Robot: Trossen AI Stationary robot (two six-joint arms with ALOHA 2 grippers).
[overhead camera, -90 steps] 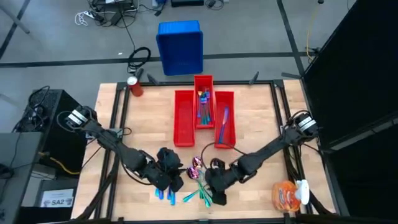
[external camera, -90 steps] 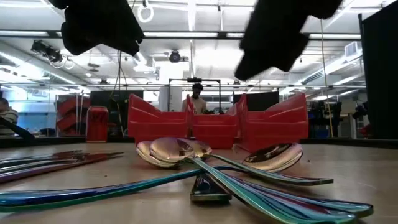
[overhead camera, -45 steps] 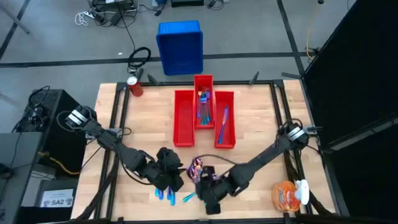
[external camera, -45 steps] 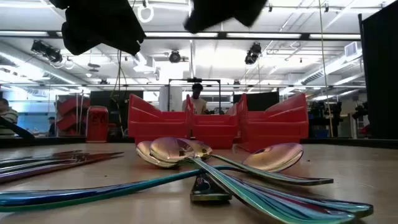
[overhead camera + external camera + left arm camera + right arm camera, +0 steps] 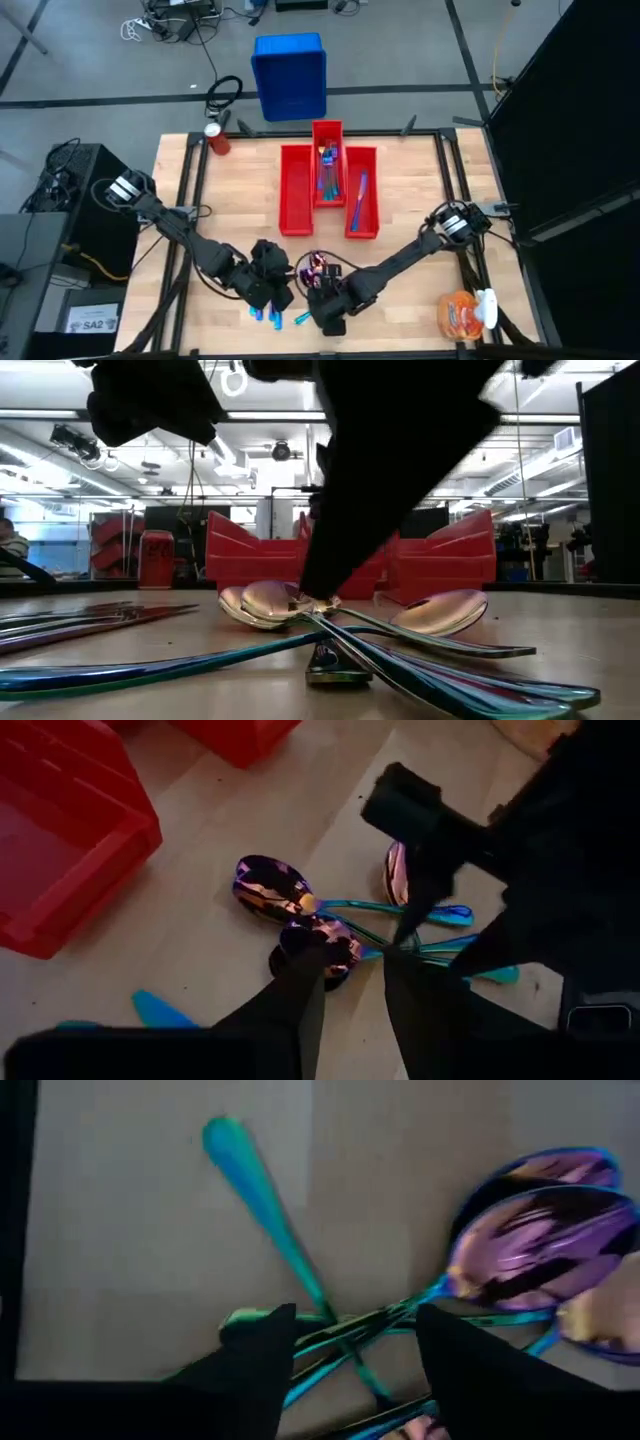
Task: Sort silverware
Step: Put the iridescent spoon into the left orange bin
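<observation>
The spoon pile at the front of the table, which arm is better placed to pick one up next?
The right. Its gripper is down at the pile, open fingers straddling the crossed spoon handles. The left gripper hangs above and beside the spoons.

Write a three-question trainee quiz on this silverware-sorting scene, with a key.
1. True or false: the right gripper is down at the pile of loose spoons.
2. How many red bins sit on the table? A) two B) three C) five
3. Fill in: the red bin on the left arm's side looks ____.

Key: 1 true; 2 B; 3 empty. The left gripper hovers open nearby.
</observation>
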